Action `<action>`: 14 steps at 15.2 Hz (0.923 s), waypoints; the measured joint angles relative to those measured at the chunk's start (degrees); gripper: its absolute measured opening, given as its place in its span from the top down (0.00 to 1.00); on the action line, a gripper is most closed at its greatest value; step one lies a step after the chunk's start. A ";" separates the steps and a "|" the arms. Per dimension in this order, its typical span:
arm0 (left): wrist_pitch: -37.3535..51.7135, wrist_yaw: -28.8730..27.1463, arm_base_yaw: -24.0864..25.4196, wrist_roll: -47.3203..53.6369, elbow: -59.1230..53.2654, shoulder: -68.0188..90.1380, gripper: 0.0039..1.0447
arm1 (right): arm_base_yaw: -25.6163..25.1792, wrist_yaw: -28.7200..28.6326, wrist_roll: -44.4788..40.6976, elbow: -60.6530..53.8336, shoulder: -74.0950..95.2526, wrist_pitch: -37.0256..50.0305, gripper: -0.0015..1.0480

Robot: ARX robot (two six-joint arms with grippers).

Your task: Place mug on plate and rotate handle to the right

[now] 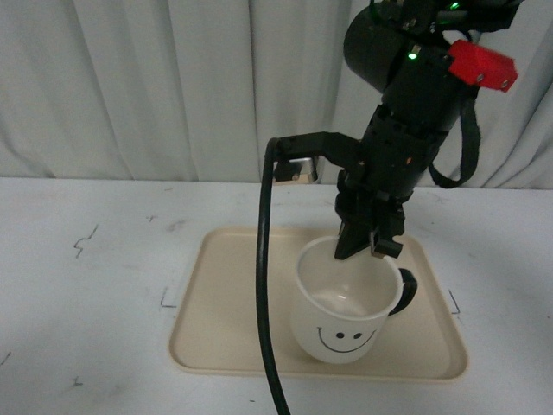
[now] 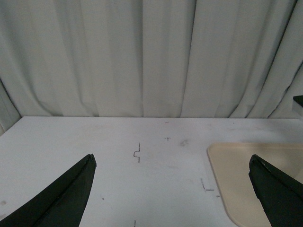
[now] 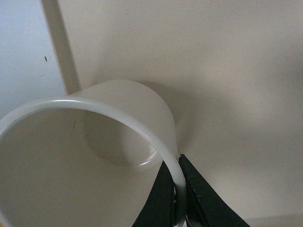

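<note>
The mug [image 1: 341, 303] stands on the plate [image 1: 216, 337], its handle [image 1: 406, 292] pointing right. We see the right gripper [image 1: 370, 246] closed on the far rim, one finger inside and one outside; the left gripper [image 2: 171, 160] gapes wide, holding nothing. So thin a pinch may tip or drag the mug on release. A cable [image 1: 262, 285] hides part of the plate; whether the base sits flat we cannot tell.

- The cream-white round mug [image 1: 339, 320] is set upright on the flat beige rectangular plastic tray [image 1: 225, 337], right of centre.
- Its thick black looped handle [image 1: 404, 292] is turned rightward.
- The mug's rear rim is straddled by the black right gripper [image 1: 367, 249].
- The tray is laid on the white table [image 1: 86, 303].
</note>
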 joint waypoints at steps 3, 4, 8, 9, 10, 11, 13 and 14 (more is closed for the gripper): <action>0.00 0.00 0.00 0.00 0.00 0.00 0.06 | 1.01 0.20 0.35 4.39 4.00 -1.55 0.97; 0.00 0.02 0.00 0.00 0.00 0.00 0.06 | 1.05 0.37 0.81 5.86 4.63 -2.23 0.97; 0.00 0.02 0.00 0.00 0.00 0.00 0.06 | 1.01 3.93 2.95 9.86 7.08 -4.42 0.89; 0.02 0.00 0.00 0.00 0.00 0.00 0.06 | 1.01 4.81 4.31 9.84 7.34 -3.23 0.68; 0.02 0.00 0.00 0.00 0.00 0.00 0.06 | 0.98 3.89 5.09 9.84 7.04 -3.13 0.46; 0.00 0.02 0.00 0.00 0.00 0.00 0.06 | 0.98 0.76 5.40 10.29 5.33 -3.80 0.25; 0.00 0.02 0.02 0.00 0.00 0.00 0.06 | 1.01 -1.20 6.80 12.02 0.44 -4.76 0.04; 0.00 0.02 0.00 0.00 0.00 0.00 0.06 | 1.01 -1.44 6.99 12.92 -1.05 -4.55 0.07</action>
